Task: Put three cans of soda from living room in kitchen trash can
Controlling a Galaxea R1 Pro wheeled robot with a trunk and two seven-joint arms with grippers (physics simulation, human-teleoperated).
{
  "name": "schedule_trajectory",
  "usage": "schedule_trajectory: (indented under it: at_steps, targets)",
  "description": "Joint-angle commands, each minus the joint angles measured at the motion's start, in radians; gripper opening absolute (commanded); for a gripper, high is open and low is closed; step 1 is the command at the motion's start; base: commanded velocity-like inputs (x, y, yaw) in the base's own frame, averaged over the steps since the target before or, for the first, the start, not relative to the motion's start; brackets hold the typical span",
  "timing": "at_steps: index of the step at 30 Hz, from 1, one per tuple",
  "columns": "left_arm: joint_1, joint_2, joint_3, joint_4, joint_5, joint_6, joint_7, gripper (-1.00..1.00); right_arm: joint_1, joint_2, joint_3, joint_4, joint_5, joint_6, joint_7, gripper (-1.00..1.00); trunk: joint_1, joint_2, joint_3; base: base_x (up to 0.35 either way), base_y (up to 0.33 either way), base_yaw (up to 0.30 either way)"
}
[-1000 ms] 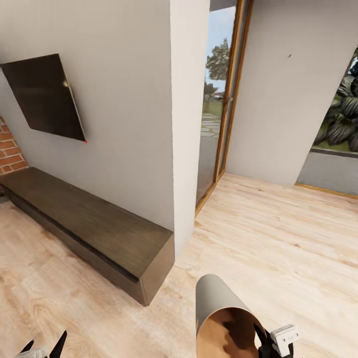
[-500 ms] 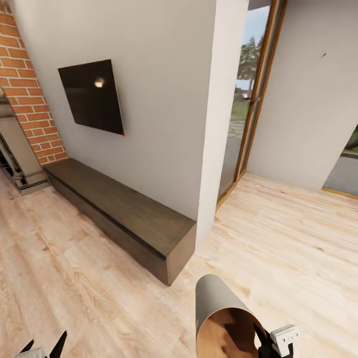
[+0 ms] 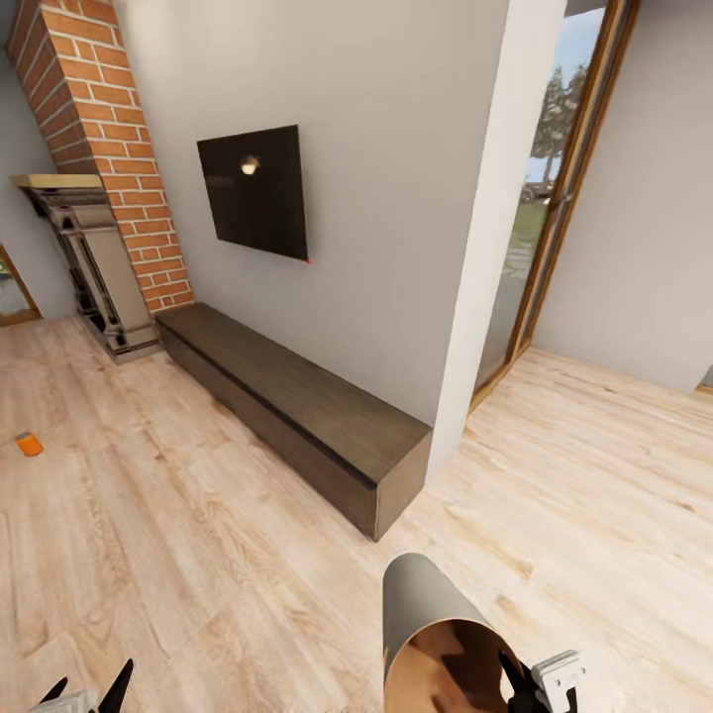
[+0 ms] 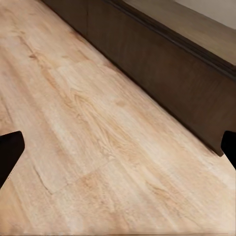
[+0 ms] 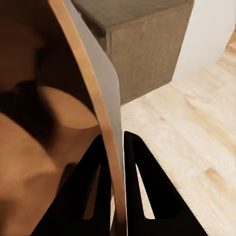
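One can of soda [image 3: 29, 445], small and orange, lies on the wood floor at the far left of the head view, well away from both arms. My right gripper [image 3: 535, 688] is shut on the rim of the tash can [image 3: 426, 624], which is held tilted with its glossy brown inside facing me. The right wrist view has the two black fingers [image 5: 142, 182] pinching the bin's thin wall [image 5: 110, 88], one on each side. My left gripper [image 3: 87, 688] is open with nothing in it, and its fingertips [image 4: 10, 152] hang over bare floor.
A long low dark wood bench [image 3: 297, 406] runs along the grey wall under a black screen [image 3: 255, 191]. The brick chimney [image 3: 109, 129] and stone fireplace [image 3: 89, 267] stand at the left. A white wall end [image 3: 485, 248] and wood-framed glass door [image 3: 555, 198] are at the right.
The whole view has swung to the left, bringing the chimney, the fireplace and the orange can into sight. Both grippers and the held bin keep their places in the picture.
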Motion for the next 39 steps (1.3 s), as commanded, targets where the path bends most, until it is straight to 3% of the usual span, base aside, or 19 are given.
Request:
schedule_trajectory:
  at_steps: [1,10,23,39]
  targets:
    - [0.0,0.0,0.0,0.0,0.0,0.0,0.0,1.0,0.0,0.0,0.0,-0.001,-0.011,0.001,0.009,-1.0,0.0,0.0,0.0,-0.111,0.056,0.074]
    - [0.0,0.001,0.0,0.023,0.001,0.0,-0.002,1.0,0.0,0.0,0.001,0.002,-0.012,0.002,0.009,-1.0,0.0,0.0,0.0,-0.066,0.08,0.022]
    - [0.0,0.002,0.0,0.038,0.002,0.0,-0.006,1.0,0.0,0.001,0.002,0.008,-0.011,0.001,0.009,-1.0,0.0,0.0,0.0,0.024,0.239,0.014]
    - [0.0,0.002,0.0,0.038,0.002,0.0,-0.005,1.0,0.0,0.001,0.002,0.007,-0.011,0.001,0.008,-1.0,0.0,0.0,0.0,0.0,0.286,0.219]
